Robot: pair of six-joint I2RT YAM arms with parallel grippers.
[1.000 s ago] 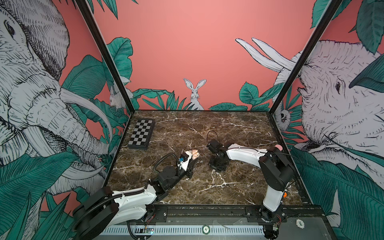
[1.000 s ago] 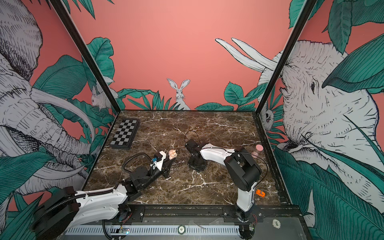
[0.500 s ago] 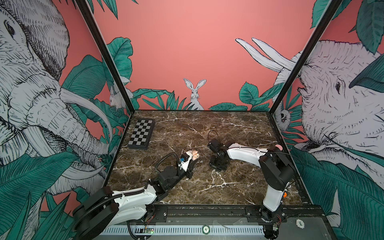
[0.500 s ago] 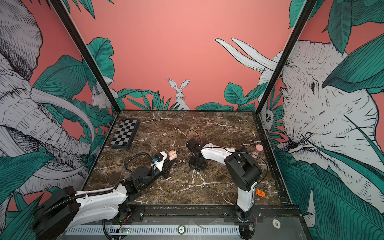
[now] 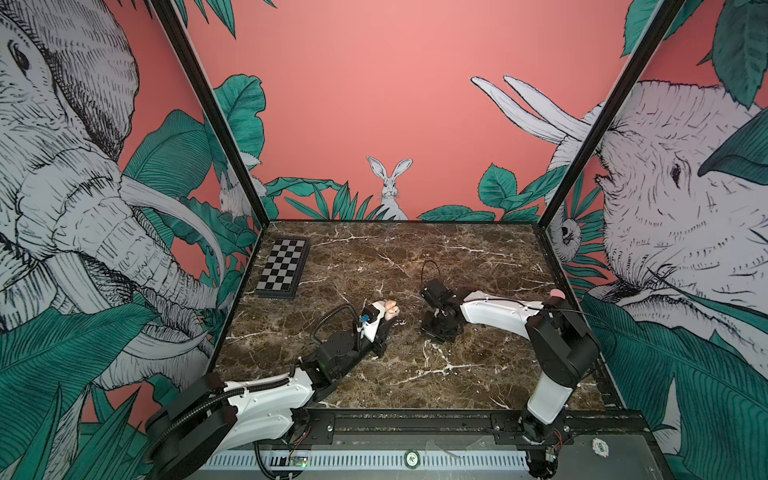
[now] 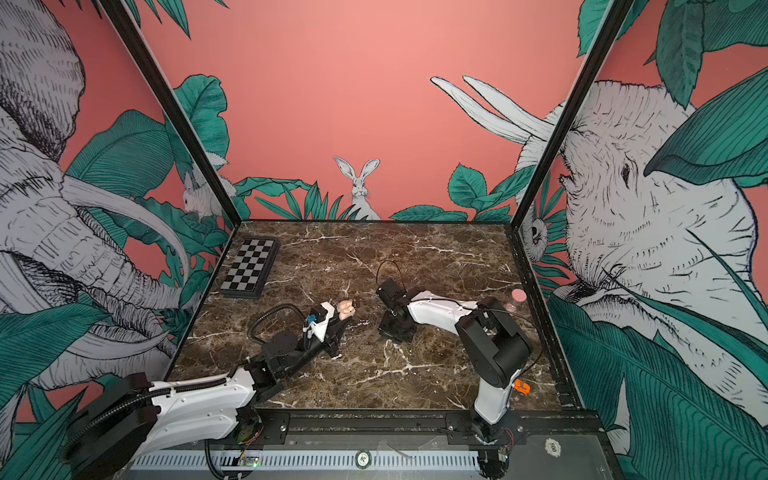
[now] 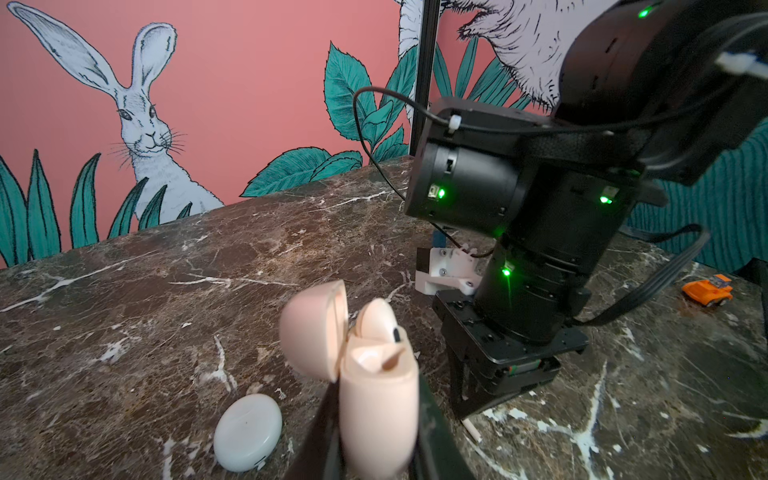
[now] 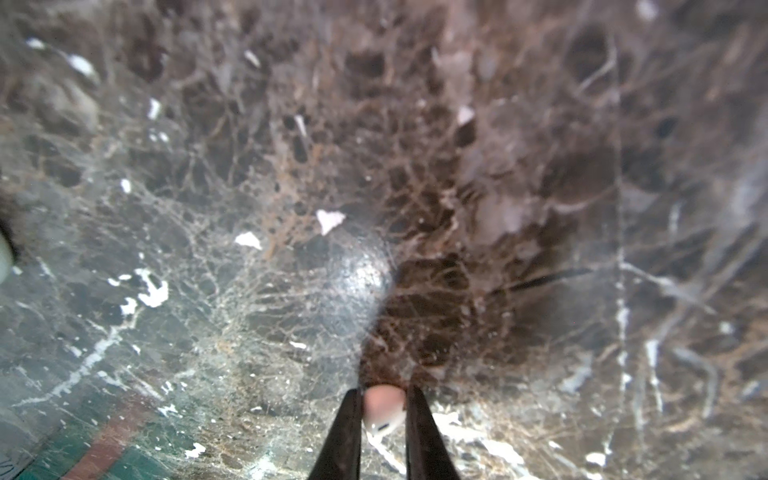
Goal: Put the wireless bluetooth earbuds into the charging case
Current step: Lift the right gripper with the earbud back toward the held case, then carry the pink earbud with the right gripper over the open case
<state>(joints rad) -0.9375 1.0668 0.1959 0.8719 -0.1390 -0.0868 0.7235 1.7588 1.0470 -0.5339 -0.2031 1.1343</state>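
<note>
Low over the marble (image 5: 415,374), a pinkish, white-tipped earbud (image 8: 384,405) is clamped by the right gripper (image 8: 383,394). Beside it, the pink case (image 7: 374,424), lid open with another bud (image 7: 376,322) seated inside, is pinched by the left gripper (image 7: 376,384). A chessboard (image 5: 282,272) is seen farthest back.

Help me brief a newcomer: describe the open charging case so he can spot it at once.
On the marble table, look near its middle, where the left gripper is shut on the case, holding it upright above the marble. It is pale pink with its lid hinged open, unlike the closed white puck lying flat beside it.
</note>
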